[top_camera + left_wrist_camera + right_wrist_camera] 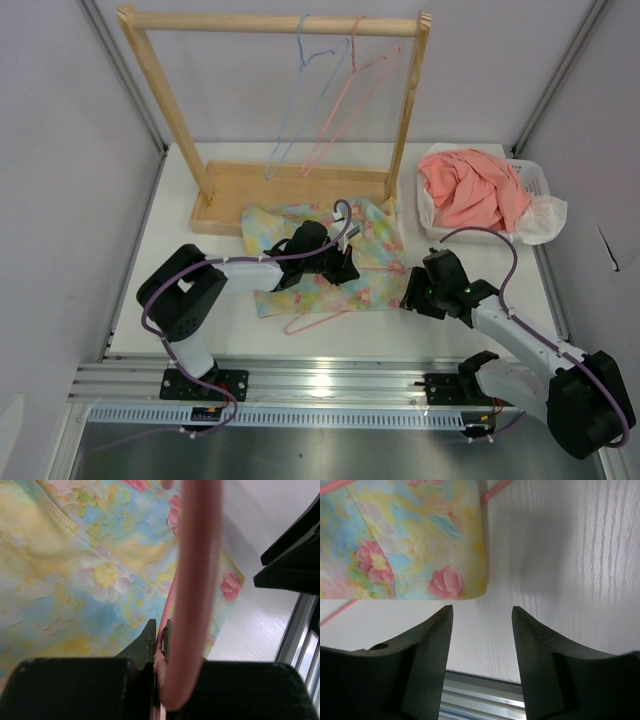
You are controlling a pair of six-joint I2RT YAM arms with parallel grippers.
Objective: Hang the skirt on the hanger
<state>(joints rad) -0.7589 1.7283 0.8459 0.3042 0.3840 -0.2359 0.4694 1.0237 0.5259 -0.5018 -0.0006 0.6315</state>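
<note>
The floral pastel skirt (375, 250) lies flat on the white table in front of the wooden rack. A pink wire hanger (312, 324) lies with it; its bottom wire sticks out past the skirt's near edge and its hook (345, 213) rises over the cloth. My left gripper (340, 262) sits over the skirt's middle, shut on the hanger's neck (161, 645) just below the hook (197, 570), with the skirt (75, 570) beneath. My right gripper (410, 295) is open and empty, just off the skirt's right near corner (445, 580). Pink wire (495, 490) shows beyond that corner.
A wooden rack (280, 20) at the back carries a light blue hanger (296, 95) and another pink hanger (352, 100). A white basket (530, 178) at the right holds a coral-pink garment (470, 190). A metal rail (330, 385) runs along the table's near edge.
</note>
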